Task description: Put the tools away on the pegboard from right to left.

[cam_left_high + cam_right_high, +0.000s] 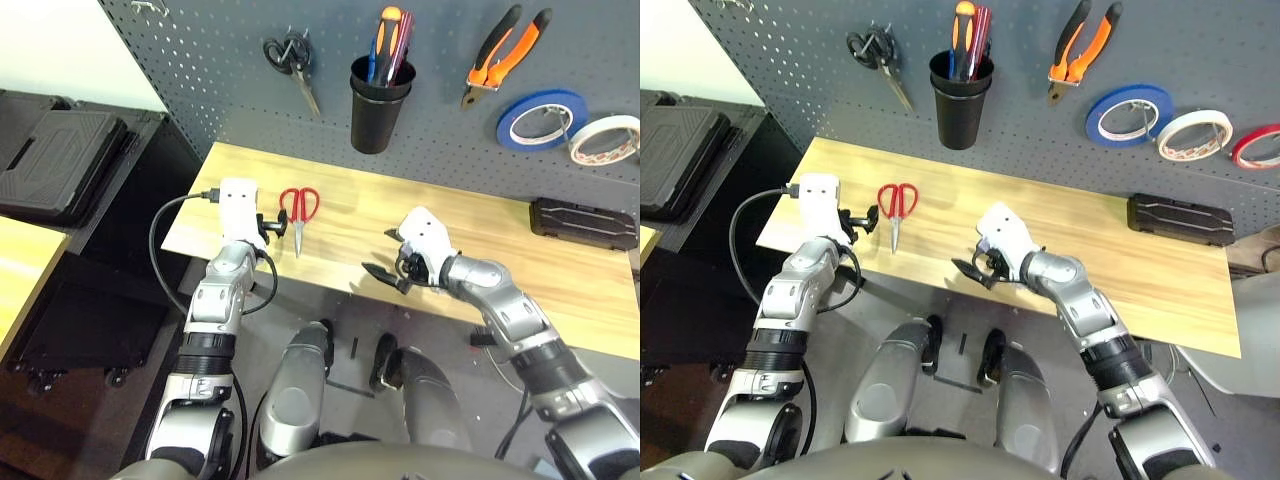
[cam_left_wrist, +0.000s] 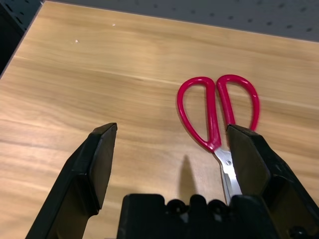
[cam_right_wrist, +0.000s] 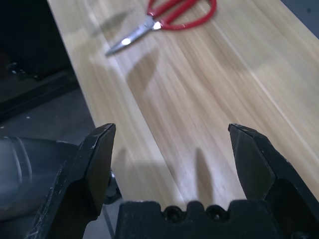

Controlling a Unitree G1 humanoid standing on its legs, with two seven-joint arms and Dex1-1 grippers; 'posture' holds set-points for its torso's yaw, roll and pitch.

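Observation:
The red-handled scissors (image 1: 298,208) lie flat on the wooden table (image 1: 350,250), blades pointing to the front edge. My left gripper (image 1: 272,226) is open just left of them; in the left wrist view one finger (image 2: 249,159) stands over the blade by the scissors (image 2: 214,114). My right gripper (image 1: 385,255) hangs open and empty over the table's front edge, right of the scissors (image 3: 174,12). On the pegboard (image 1: 440,150) hang the pliers (image 1: 505,55) and the cream-white tape roll (image 1: 605,140). The screwdriver (image 1: 391,30) stands in the black cup holder (image 1: 380,105).
Black-handled scissors (image 1: 292,58) hang left of the cup. A blue tape roll (image 1: 542,118) and a red one (image 1: 1260,147) hang beside the cream roll. A black case (image 1: 583,222) lies at the table's right end. Black boxes (image 1: 60,160) sit lower at the left.

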